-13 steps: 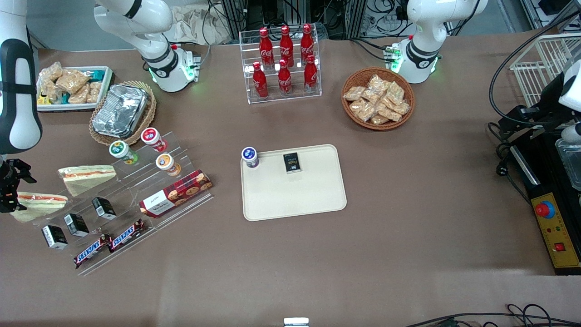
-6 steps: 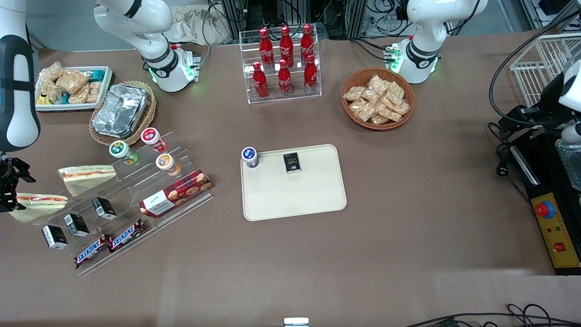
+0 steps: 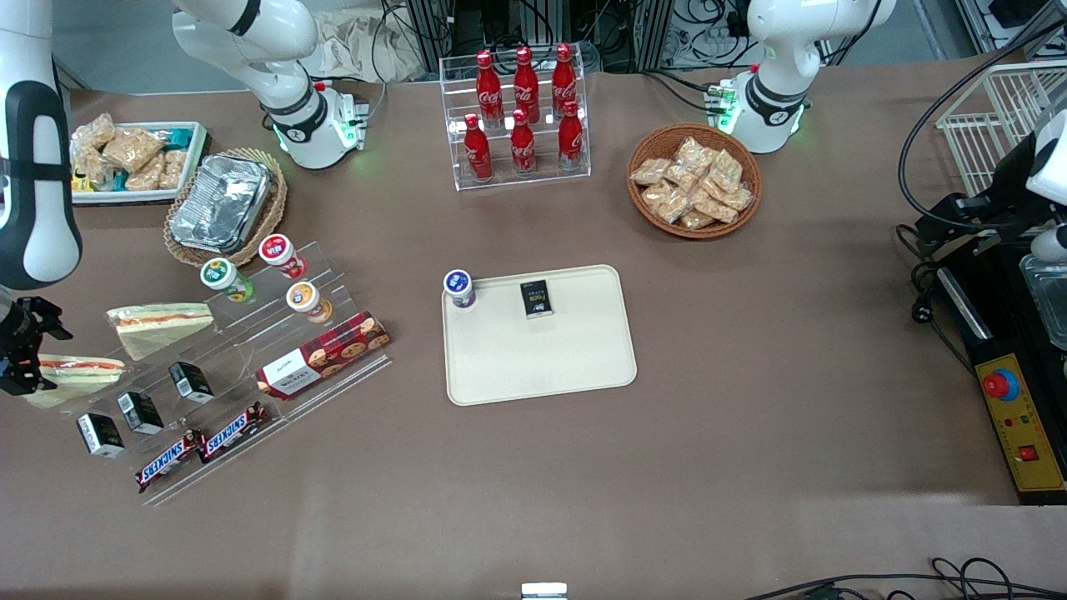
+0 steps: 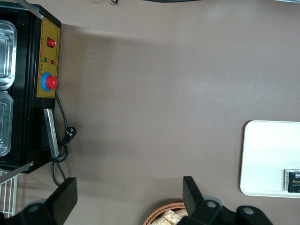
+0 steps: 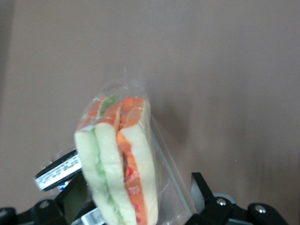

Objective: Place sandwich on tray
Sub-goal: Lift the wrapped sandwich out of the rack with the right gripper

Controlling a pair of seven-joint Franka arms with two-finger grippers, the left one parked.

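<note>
The sandwich, a soft white-bread wedge in crinkled clear film with a red-orange and green filling stripe, sits at the working arm's edge of the table, with the gripper at its outer end. In the right wrist view the sandwich stands between the two dark fingers, which are wide open, and it rests on the clear stand. A second wrapped wedge lies just beside it on the clear acrylic stepped stand, which also carries three round-lidded cups, small black boxes, a red plaid biscuit box and two Snickers bars. The tray, smooth cream plastic with rounded corners and a low rim, lies at the middle of the table; a blue-lidded cup and a black packet occupy its edge farther from the front camera, and the rest of it is bare. Near the table's back edge stand a clear rack of red cola bottles, a wicker basket of snack packets, another basket holding a foil container, and a white bin of packets. Plain cloth stretches between the stand and the tray.
</note>
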